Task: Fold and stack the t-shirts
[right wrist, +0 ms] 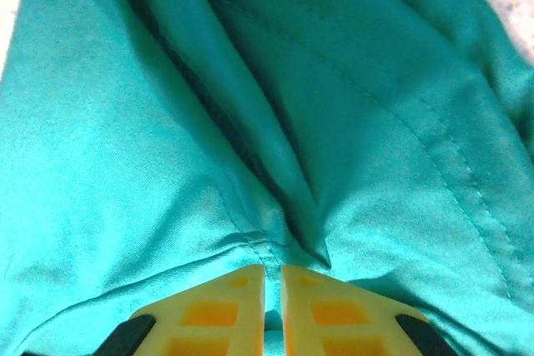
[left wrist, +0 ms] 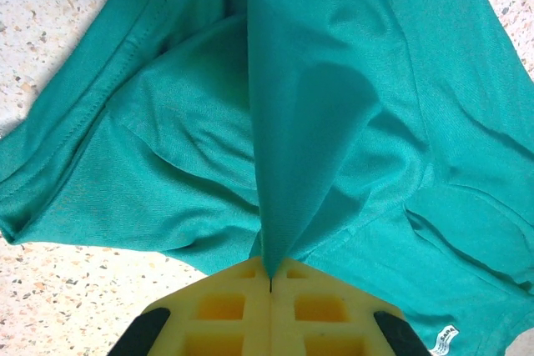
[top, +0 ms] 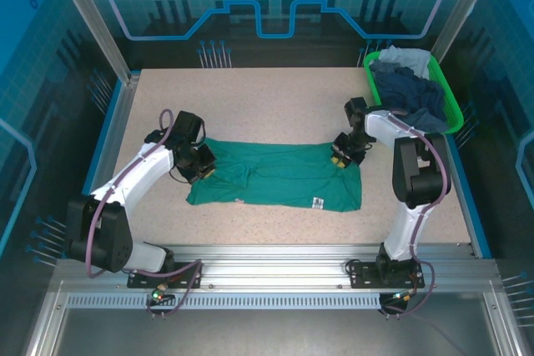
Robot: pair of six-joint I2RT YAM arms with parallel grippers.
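Note:
A teal-green t-shirt (top: 279, 177) lies spread across the middle of the table, its small white tag (top: 318, 203) near the front edge. My left gripper (top: 200, 164) is at the shirt's left end. In the left wrist view its yellow jaws are shut (left wrist: 269, 277) on a raised fold of the teal cloth (left wrist: 317, 122), and the tag (left wrist: 445, 339) shows at the lower right. My right gripper (top: 342, 156) is at the shirt's far right corner. Its jaws (right wrist: 273, 277) stand almost together, with a seamed edge of the teal cloth (right wrist: 275, 239) running into the narrow gap.
A bright green plastic basket (top: 455, 114) stands at the back right, holding a navy t-shirt (top: 409, 93) and a pale grey-blue one (top: 405, 57). Speckled tabletop (top: 250, 97) lies bare behind the teal shirt. Blue rails edge the table's sides.

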